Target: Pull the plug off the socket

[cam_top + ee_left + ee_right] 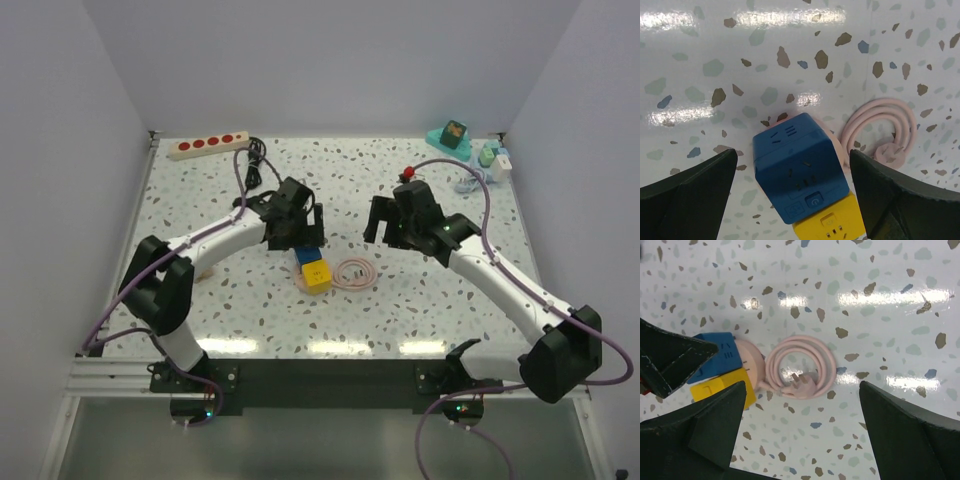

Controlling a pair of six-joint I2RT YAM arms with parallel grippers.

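Observation:
A long cream-white strip with red outlets lies at the far left of the table. A tangle of black cord (pixel 256 170) rests by its right end. I cannot make out a plug within that tangle. Both grippers are well in front of the strip, near the middle. My left gripper (pixel 303 240) (pixel 793 160) hangs open just above a blue cube adapter (pixel 795 170), with its fingers on either side and not touching. My right gripper (pixel 388 235) (pixel 802 387) is open over the table above a coiled pink cable (pixel 800 365) and holds nothing.
A yellow cube (pixel 318 276) (pixel 832 222) sits against the blue one, both on the round pink socket (pixel 751 362). The pink cable coil (pixel 354 271) lies to their right. Teal and white gadgets (pixel 455 135) stand at the back right, with a small red object (pixel 408 175) nearby.

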